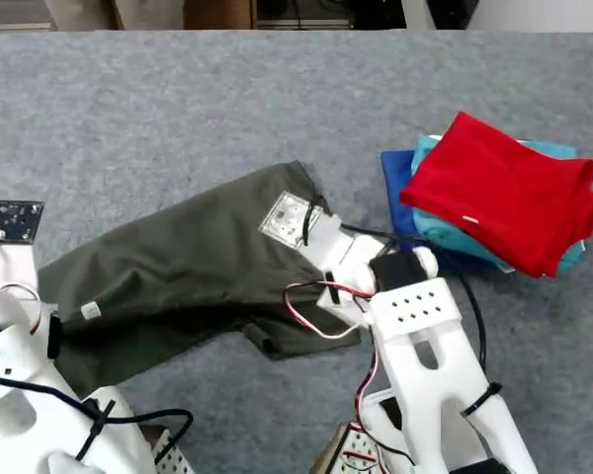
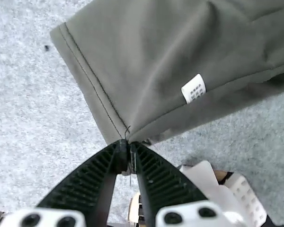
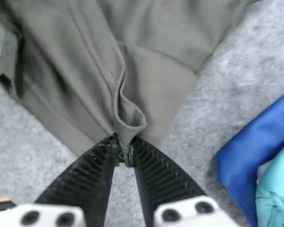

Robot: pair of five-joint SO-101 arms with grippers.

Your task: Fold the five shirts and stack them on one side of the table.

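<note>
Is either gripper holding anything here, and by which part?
Both hold the olive shirt: the left gripper pinches a hemmed corner, and the right gripper pinches a bunched fold at its edge.

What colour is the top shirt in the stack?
The top shirt is red, best seen in the high view.

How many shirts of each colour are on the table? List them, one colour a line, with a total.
Olive green shirt: 1
Red shirt: 1
Teal shirt: 1
Blue shirt: 1
Total: 4 shirts showing
</note>
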